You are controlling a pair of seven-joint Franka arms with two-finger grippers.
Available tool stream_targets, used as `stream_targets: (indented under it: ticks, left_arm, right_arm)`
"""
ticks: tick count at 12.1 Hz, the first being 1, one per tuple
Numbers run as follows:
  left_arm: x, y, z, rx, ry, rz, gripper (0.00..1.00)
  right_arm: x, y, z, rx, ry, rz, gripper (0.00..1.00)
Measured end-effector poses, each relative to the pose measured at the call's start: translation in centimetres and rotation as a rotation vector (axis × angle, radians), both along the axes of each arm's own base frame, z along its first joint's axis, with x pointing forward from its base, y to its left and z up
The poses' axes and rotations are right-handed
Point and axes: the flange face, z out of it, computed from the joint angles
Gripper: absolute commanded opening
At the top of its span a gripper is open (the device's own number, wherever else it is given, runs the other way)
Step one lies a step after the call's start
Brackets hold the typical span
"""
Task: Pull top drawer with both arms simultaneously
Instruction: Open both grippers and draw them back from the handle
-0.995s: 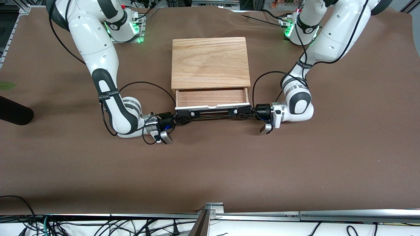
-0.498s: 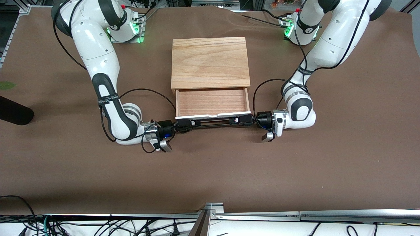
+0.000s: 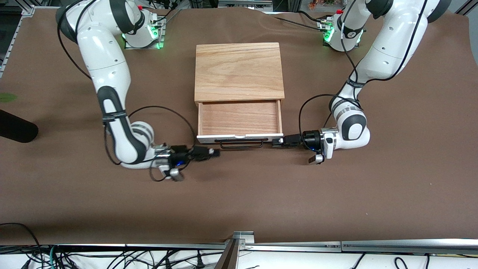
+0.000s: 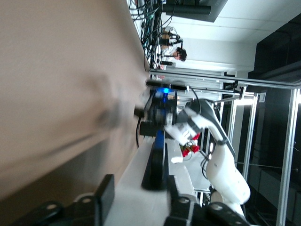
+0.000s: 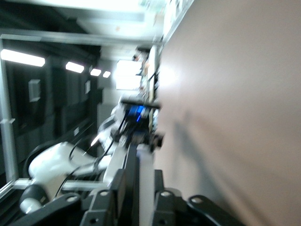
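Observation:
The top drawer stands pulled out of the wood-grain casing, its white front panel toward the front camera. Its black wire handle is free. My left gripper is open, low over the table just off the handle's end toward the left arm's side. My right gripper is open, low beside the other end and apart from it. The left wrist view shows my open left gripper facing the handle. The right wrist view, blurred, shows my right gripper in line with the handle.
A dark rounded object and a green scrap lie at the right arm's end of the table. A metal rail runs along the table's edge nearest the front camera. Brown cloth covers the table.
The drawer has slid farther out toward the front camera. Both grippers have let go of the handle and drawn away from it, each toward its own arm's end of the table.

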Motion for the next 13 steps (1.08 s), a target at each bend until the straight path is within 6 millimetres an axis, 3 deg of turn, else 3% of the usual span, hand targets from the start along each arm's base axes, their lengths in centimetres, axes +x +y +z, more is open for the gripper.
stream_targets:
  ticks: [1, 3, 4, 6, 7, 10, 13]
  left_arm:
    - [0.1, -0.2, 0.3, -0.007, -0.004, -0.003, 1.00]
    - [0.2, -0.2, 1.1, 0.000, -0.016, -0.012, 1.00]
    - [0.3, 1.0, 1.0, 0.039, -0.027, -0.038, 1.00]
    - [1.2, 5.7, 2.1, 0.154, -0.041, -0.094, 1.00]
    - [1.9, 8.4, 3.8, 0.207, -0.049, -0.115, 1.00]
    - [2.7, 13.9, 12.0, 0.407, -0.044, -0.204, 1.00]
    - [1.0, 15.3, 24.8, 0.740, 0.002, -0.261, 1.00]
  right_arm:
    - [1.0, -2.6, -0.1, -0.013, -0.007, -0.030, 1.00]
    - [1.6, -4.8, -0.5, -0.050, -0.020, -0.039, 1.00]
    - [1.9, -5.6, -0.4, -0.094, -0.038, -0.024, 1.00]
    - [3.0, -8.6, 1.0, -0.243, -0.051, 0.022, 1.00]
    - [3.7, -10.5, 2.5, -0.325, -0.040, 0.036, 1.00]
    - [4.7, -15.4, 9.1, -0.604, -0.028, 0.089, 1.00]
    - [4.5, -19.2, 14.7, -0.897, 0.010, 0.119, 1.00]
